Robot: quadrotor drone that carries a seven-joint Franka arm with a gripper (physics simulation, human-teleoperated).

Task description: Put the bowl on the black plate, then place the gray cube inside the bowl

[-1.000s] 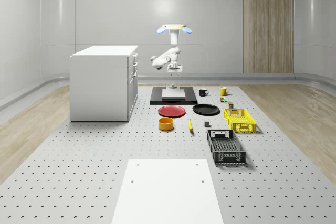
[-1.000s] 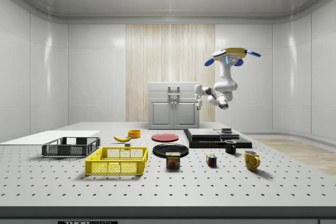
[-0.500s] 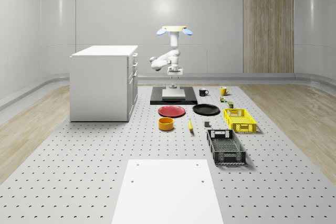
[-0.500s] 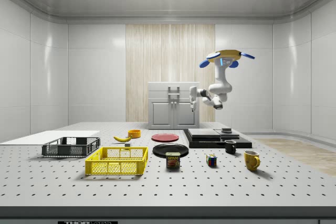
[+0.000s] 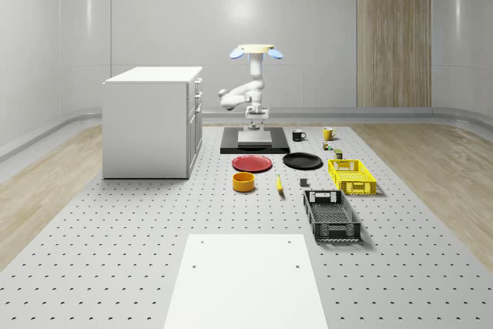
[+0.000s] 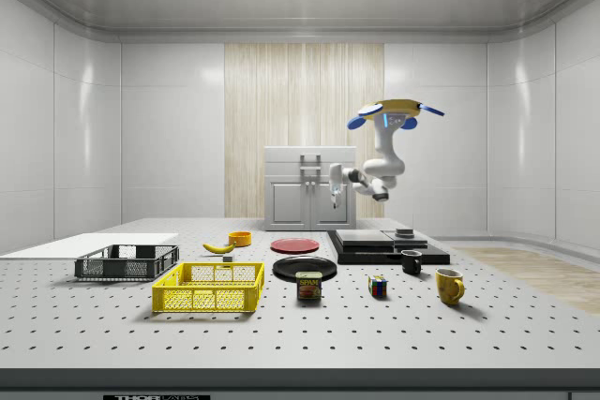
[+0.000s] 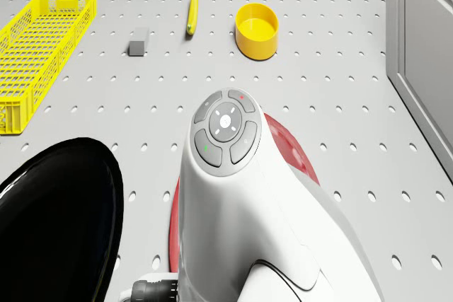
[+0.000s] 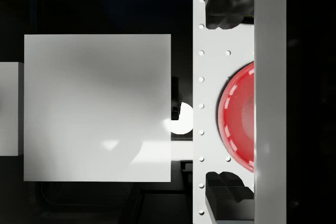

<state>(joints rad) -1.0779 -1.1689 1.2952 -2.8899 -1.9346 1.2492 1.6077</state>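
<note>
The yellow bowl (image 5: pixel 244 182) (image 7: pixel 257 30) stands upright on the table, in front of the red plate (image 5: pixel 253 163). The black plate (image 5: pixel 302 161) (image 7: pixel 49 217) lies beside the red plate, with nothing on it. A small gray cube (image 5: pixel 303 183) (image 7: pixel 137 42) rests on the table between the banana (image 7: pixel 191 10) and the yellow crate (image 5: pixel 352 176). The drone (image 5: pixel 256 50) (image 6: pixel 394 111) hovers over the black platform (image 5: pixel 254 141). My gripper (image 6: pixel 336 189) (image 8: pixel 228 100) hangs open and holds nothing, high above the platform's edge by the red plate (image 8: pixel 239 116), far from the bowl.
A white cabinet (image 5: pixel 150 121) stands at the whole-scene view's left. A dark crate (image 5: pixel 331 214) and a white sheet (image 5: pixel 246 279) lie nearer the front. Two mugs (image 5: pixel 299 135) (image 5: pixel 328 133), a can (image 6: pixel 308 285) and a colour cube (image 6: pixel 377 286) sit beyond the black plate.
The drone has shifted toward the side view's left and sunk a little. The arm has swung the gripper out the same way, toward the red plate. No object has moved.
</note>
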